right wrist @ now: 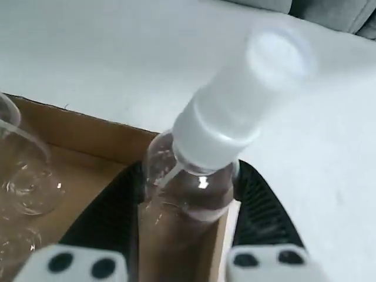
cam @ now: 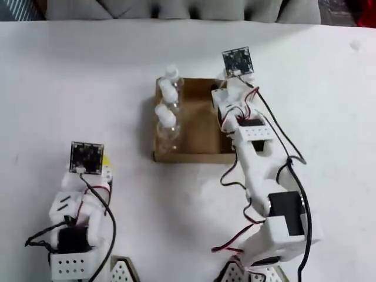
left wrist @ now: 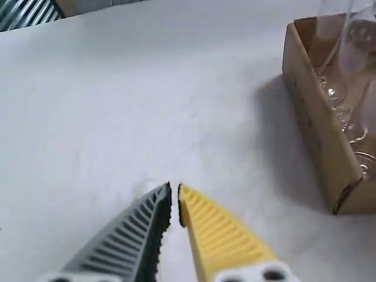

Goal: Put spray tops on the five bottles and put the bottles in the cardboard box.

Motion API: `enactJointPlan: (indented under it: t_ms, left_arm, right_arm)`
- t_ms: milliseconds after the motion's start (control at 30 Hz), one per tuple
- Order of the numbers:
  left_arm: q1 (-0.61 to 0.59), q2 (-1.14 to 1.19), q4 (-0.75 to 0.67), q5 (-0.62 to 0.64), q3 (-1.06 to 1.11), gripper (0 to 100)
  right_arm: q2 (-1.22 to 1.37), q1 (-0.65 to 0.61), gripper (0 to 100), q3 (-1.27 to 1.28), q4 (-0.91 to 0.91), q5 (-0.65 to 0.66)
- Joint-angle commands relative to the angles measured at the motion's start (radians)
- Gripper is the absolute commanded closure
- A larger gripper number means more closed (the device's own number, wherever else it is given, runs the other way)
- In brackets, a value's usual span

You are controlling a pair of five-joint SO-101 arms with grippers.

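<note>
One bottle (right wrist: 226, 126) — clamped in right hand (right wrist: 191, 194) at cardboard box (right wrist: 88, 135) rim.

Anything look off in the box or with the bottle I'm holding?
Nothing spilled or broken. The right gripper grips the held bottle at a corner of the cardboard box, close to its wall. The far bottle pokes its top past the box's far wall.

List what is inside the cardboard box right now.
Clear bottles with white tops line one wall of the cardboard box. The right gripper holds another capped bottle at the opposite wall; in the high view its arm covers that edge.
</note>
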Motion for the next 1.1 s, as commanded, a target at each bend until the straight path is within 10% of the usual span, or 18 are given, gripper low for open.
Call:
enactJointPlan:
  t_ms: [0, 1067]
  left_arm:
    - [-0.008, -0.012, -0.006, -0.012, -0.002, 98]
    - [-0.01, -0.012, -0.008, -0.012, -0.002, 98]
  right_arm:
    - [-0.002, -0.002, 98.3, -0.058, -0.022, 0.014]
    - [0.005, -0.024, 98.3, 0.126, -0.374, 0.084]
